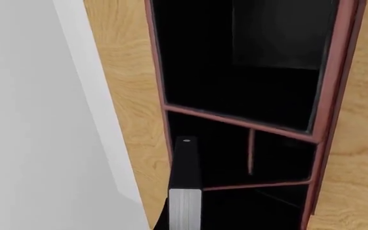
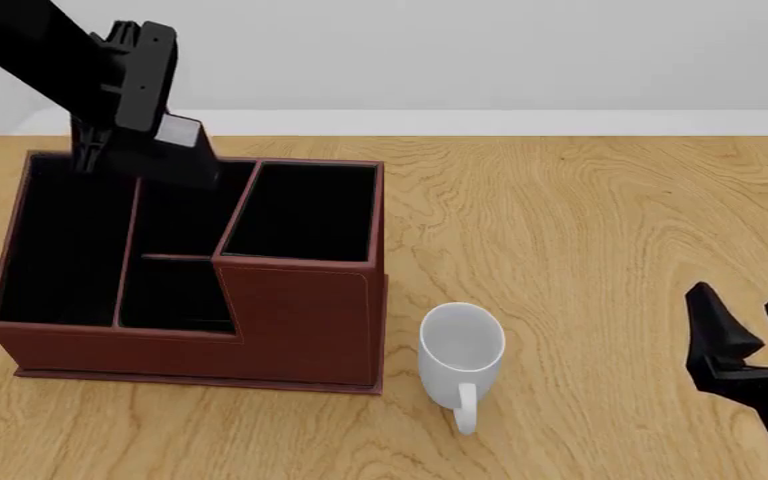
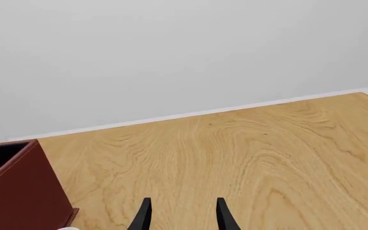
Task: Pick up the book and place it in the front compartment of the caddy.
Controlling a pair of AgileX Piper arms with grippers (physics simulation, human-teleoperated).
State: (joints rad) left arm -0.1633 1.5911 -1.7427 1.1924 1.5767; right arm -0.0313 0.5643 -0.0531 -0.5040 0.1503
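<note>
My left gripper (image 2: 137, 145) is shut on the book (image 2: 181, 152), a small black volume with a white page edge, held in the air over the back part of the caddy (image 2: 297, 262). In the left wrist view the book (image 1: 185, 191) hangs above the caddy's (image 1: 235, 120) black-walled sections, with its grey page edge facing the camera. The caddy is a reddish-brown wooden box at the table's left. My right gripper (image 2: 751, 325) stands open and holds nothing near the front right corner; its two fingertips (image 3: 144, 213) show over bare wood.
A white mug (image 2: 462, 345) stands upright just right of the caddy's front right corner. In the right wrist view the caddy's outer corner (image 3: 17, 191) shows. The table's back edge meets a pale wall.
</note>
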